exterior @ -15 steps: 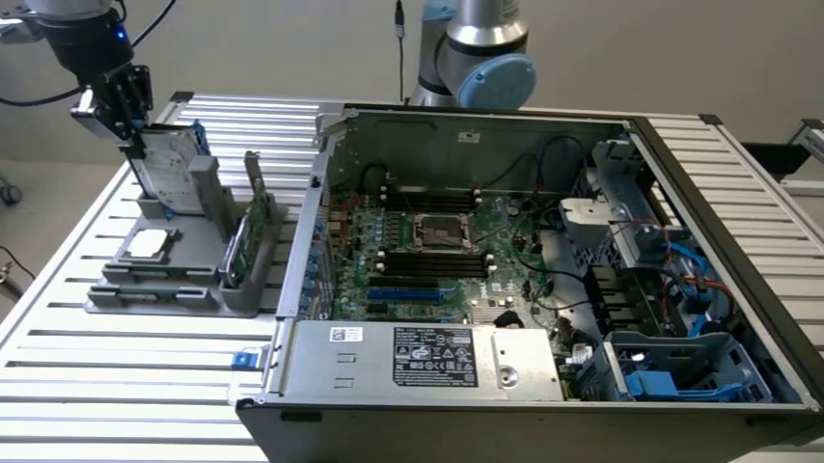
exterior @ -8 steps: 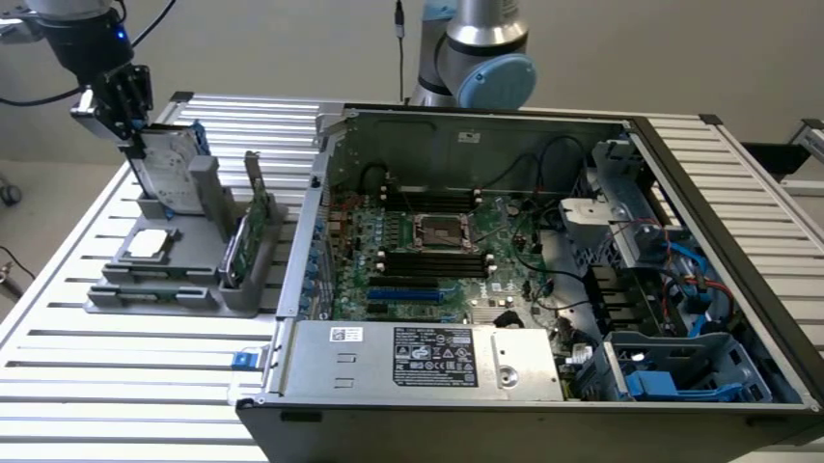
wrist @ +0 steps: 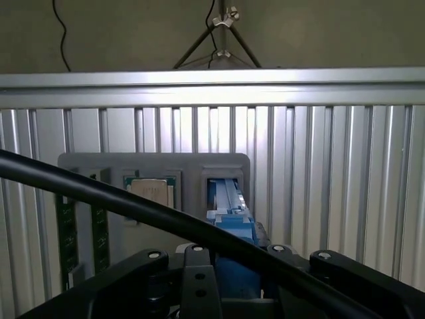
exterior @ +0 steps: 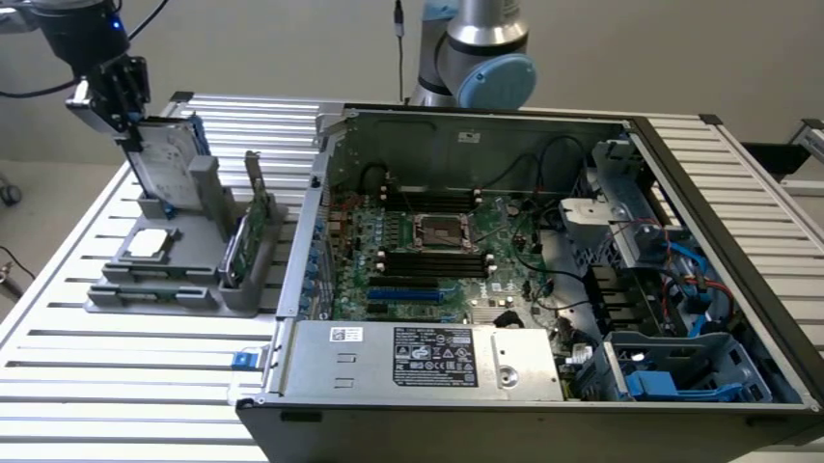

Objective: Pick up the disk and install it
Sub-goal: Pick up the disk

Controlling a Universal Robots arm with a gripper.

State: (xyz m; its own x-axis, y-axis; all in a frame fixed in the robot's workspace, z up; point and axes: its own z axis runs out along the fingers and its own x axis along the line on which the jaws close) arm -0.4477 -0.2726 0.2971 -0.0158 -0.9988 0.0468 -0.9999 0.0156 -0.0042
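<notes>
The disk (exterior: 165,164) stands on edge in a slot at the back of the grey holder (exterior: 168,280), on the exterior view's left. It is silver-grey with a blue carrier around it. My gripper (exterior: 125,114) comes down on the disk's upper edge, its fingers closed on both sides of it. In the wrist view the blue carrier of the disk (wrist: 232,216) runs straight between the black fingers of my gripper (wrist: 232,266). The disk's lower edge still rests in the slot.
The holder also carries a small square silver chip (exterior: 149,243) and an upright green card (exterior: 251,227). The open computer case (exterior: 515,241) lies on the slatted table (exterior: 77,386), with a blue-lined bay (exterior: 670,376) at its near corner. A black cable (wrist: 99,193) crosses the wrist view.
</notes>
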